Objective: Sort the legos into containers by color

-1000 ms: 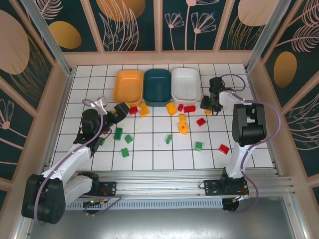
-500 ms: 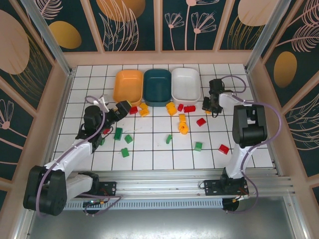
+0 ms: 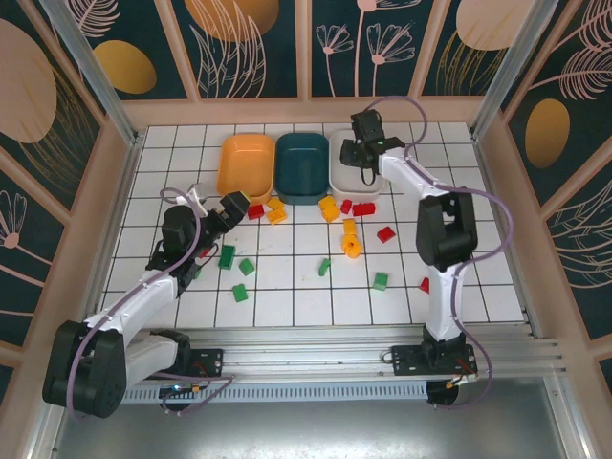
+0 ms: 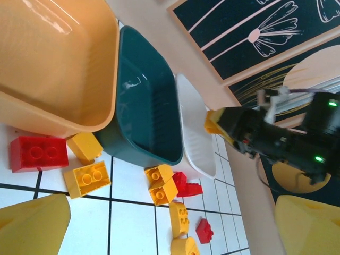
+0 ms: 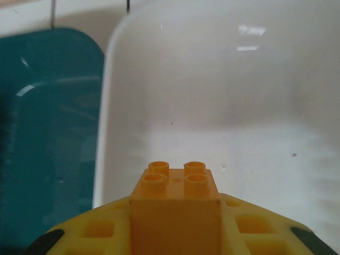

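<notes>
Three containers stand side by side at the back: an orange tray (image 3: 246, 164), a dark teal tray (image 3: 301, 164) and a white tray (image 3: 356, 170). My right gripper (image 3: 362, 158) hangs over the white tray (image 5: 223, 106), shut on a yellow-orange lego (image 5: 175, 194). My left gripper (image 3: 234, 206) is open and holds nothing, well above the tiles before the orange tray (image 4: 53, 64). Just ahead of it lie a red lego (image 4: 38, 154) and yellow legos (image 4: 87, 178). Red (image 3: 362, 208), yellow (image 3: 351, 244) and green legos (image 3: 239, 293) are scattered on the tiles in front of the trays.
The white tiled floor (image 3: 287, 306) is boxed in by wooden-edged patterned walls (image 3: 306, 110) close behind the trays. A metal rail (image 3: 306, 349) runs along the near edge. One red lego (image 3: 425, 284) lies beside the right arm's upright link (image 3: 442, 239).
My right arm has swung up and left from the tiles right of the white tray to above that tray, carrying the yellow-orange lego. The left gripper has barely moved.
</notes>
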Motion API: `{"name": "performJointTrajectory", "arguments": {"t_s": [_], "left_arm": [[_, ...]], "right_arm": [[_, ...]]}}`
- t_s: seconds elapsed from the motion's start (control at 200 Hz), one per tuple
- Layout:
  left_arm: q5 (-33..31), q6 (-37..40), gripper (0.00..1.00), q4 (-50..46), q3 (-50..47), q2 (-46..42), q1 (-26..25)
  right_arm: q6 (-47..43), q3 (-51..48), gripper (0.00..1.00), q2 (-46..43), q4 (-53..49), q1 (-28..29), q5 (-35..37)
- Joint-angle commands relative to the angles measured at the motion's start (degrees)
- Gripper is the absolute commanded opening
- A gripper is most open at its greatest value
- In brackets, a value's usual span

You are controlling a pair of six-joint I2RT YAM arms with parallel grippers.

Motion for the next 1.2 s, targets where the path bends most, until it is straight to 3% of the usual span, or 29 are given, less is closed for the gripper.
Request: {"name": "performJointTrajectory", "arguments": {"t_s": [0.0, 0.065, 0.155, 0.38, 0.465, 0.606, 0.756, 0.916, 1.061, 1.191], "left_arm": [[2.8, -2.8, 0.98, 5.4, -2.8, -0.4, -0.3], [6.6, -3.2, 0.99, 7.6, -2.3, 0.4, -0.2], [9.1, -1.6, 0.98, 6.5, -0.3, 0.7, -0.4], [10.8, -0.2, 0.99, 5.0, 1.4, -0.8, -0.4], [11.8, 0.1, 0.99, 5.7, 1.0, -0.9, -0.8], [10.3, 2.8, 0.98, 5.4, -0.1, -0.8, -4.1], [7.7, 5.0, 0.99, 6.9, -1.4, 2.6, -10.5], [10.5, 2.7, 0.97, 14.5, -2.8, 10.0, -12.0], [11.0, 1.5, 0.96, 18.4, -2.1, 14.6, -12.0], [12.3, 0.8, 0.92, 19.0, -1.1, 18.2, -12.0]], "right_arm": [[-0.4, 7.3, 0.21, 3.4, -6.3, 0.4, 2.6], [-0.4, 11.5, 0.25, 5.8, -8.8, 0.3, 3.9], [-0.6, 15.9, 0.46, 7.7, -11.6, 0.2, 4.1], [-0.8, 15.0, 0.53, 2.4, -13.0, 0.4, 7.9], [0.2, 5.3, 0.53, -5.0, -10.3, 1.4, 11.0], [6.7, -22.6, 0.61, -23.0, -2.3, 3.2, 13.4], [12.6, -45.2, 0.67, -40.0, -4.6, 5.0, 8.6], [19.6, -56.3, 0.68, -49.6, -11.1, 8.0, 6.3], [23.5, -61.5, 0.68, -50.0, -11.0, 9.5, 4.8], [25.7, -61.9, 0.68, -49.6, -11.7, 14.8, 3.4]]}}
